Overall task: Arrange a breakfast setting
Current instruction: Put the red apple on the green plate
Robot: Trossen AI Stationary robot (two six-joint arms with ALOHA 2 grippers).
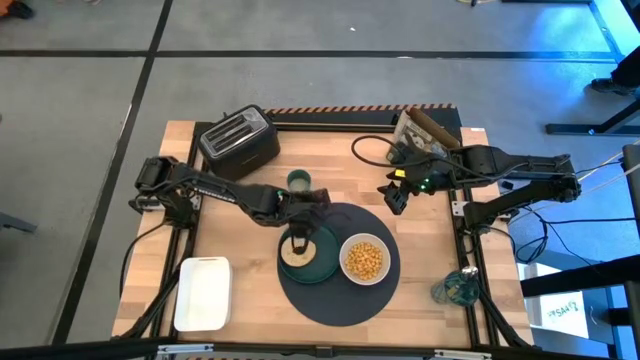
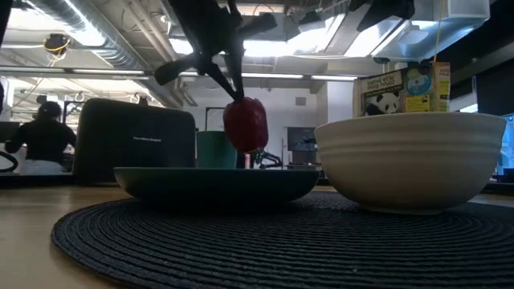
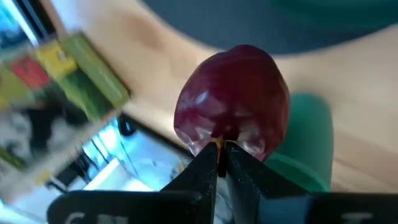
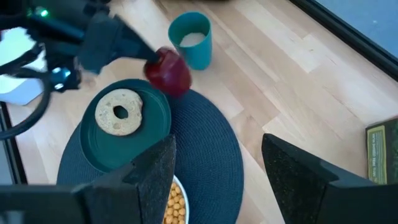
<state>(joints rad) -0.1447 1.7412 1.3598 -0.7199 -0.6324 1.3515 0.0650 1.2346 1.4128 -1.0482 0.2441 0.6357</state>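
My left gripper (image 1: 300,238) is shut on a red fruit (image 2: 245,124) that hangs above the far rim of the teal plate (image 1: 322,268). A bagel (image 4: 120,112) lies flat on the plate. The plate and a white bowl (image 1: 363,260) of yellow cereal (image 1: 363,259) stand on the dark round mat (image 1: 335,298). A small green cup (image 1: 298,181) stands just beyond the mat. My right gripper (image 1: 395,196) is open and empty, above the table to the right of the cup. The orange-handled spoon is out of view. My left gripper pinches the fruit's stem (image 3: 219,142), at the top of the fruit, between its two fingertips (image 3: 205,163). The fingers come from above, slanting down from the table's left. The fruit (image 4: 169,71) hangs below the fingers, clear of the plate.
A black toaster (image 1: 238,138) stands at the far left, a white rectangular tray (image 1: 203,293) at the near left. A cereal box (image 1: 425,128) stands at the far right edge, a small glassy object (image 1: 455,288) at the near right. A person (image 2: 42,132) shows beyond the table.
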